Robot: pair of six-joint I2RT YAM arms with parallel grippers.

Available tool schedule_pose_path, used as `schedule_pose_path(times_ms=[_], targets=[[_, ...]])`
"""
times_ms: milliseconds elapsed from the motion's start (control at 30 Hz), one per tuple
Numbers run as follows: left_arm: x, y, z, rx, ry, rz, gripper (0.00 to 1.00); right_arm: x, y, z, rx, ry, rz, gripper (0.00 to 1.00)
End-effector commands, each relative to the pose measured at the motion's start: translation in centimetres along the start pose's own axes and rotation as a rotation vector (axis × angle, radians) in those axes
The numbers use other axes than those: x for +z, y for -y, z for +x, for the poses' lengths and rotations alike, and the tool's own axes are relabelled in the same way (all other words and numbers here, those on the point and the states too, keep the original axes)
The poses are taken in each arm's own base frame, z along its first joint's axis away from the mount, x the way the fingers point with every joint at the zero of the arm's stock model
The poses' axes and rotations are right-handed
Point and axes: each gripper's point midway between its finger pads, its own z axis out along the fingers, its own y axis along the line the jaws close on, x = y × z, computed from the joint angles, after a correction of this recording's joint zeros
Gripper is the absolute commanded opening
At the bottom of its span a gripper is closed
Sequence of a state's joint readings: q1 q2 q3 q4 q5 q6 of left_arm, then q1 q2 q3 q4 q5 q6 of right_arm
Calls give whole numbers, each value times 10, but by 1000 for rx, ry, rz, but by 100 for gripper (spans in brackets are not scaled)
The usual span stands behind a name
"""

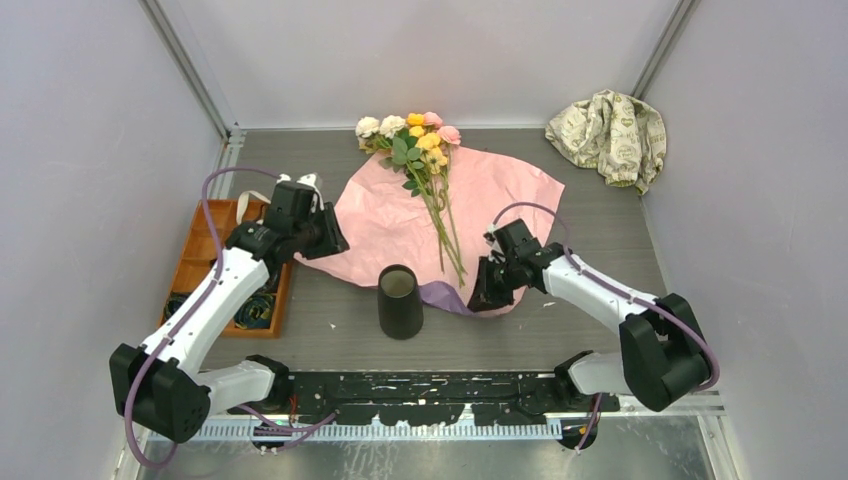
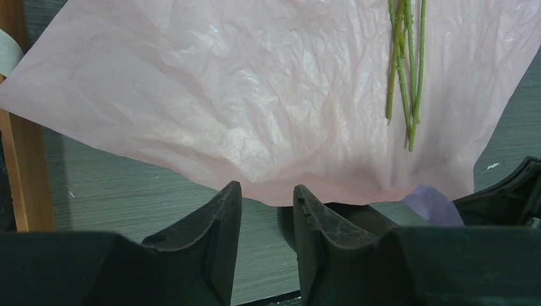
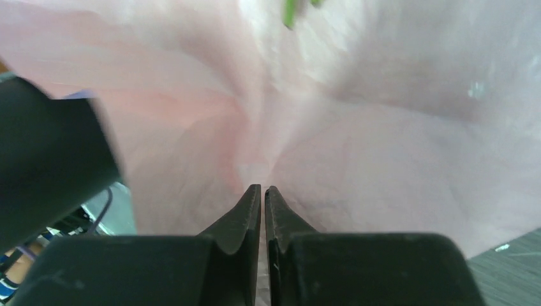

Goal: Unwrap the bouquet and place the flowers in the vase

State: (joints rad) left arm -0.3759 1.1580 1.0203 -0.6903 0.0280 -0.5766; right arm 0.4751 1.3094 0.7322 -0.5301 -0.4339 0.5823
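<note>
Your right end effector (image 3: 263,188) is nearly closed, pinching the crumpled pink wrapping paper (image 1: 375,215). The left end effector (image 2: 266,186) hangs half-open and empty. Release gently, then grip the long green-stemmed roses (image 1: 437,200), blooms toward the surface's far edge, low on their stems. The matte black tapered vase (image 1: 400,300) stands near the near edge.

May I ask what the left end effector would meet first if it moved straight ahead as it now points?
Probably the edge of the pink wrapping paper, just beyond the left end effector's open fingertips, though depth is unclear.
</note>
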Motion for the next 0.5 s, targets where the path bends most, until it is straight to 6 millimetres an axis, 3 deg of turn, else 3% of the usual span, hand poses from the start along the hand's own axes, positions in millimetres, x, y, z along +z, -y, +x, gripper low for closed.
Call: schedule_pose_path(times_ms=[0, 300, 467], targets=[[3, 8, -4, -2, 20, 33, 37, 7, 10, 27, 40, -52, 40, 13], [8, 9, 0, 3, 7, 34, 37, 18, 2, 73, 30, -94, 73, 13], [8, 10, 1, 8, 3, 36, 37, 14, 4, 65, 31, -64, 136, 18]])
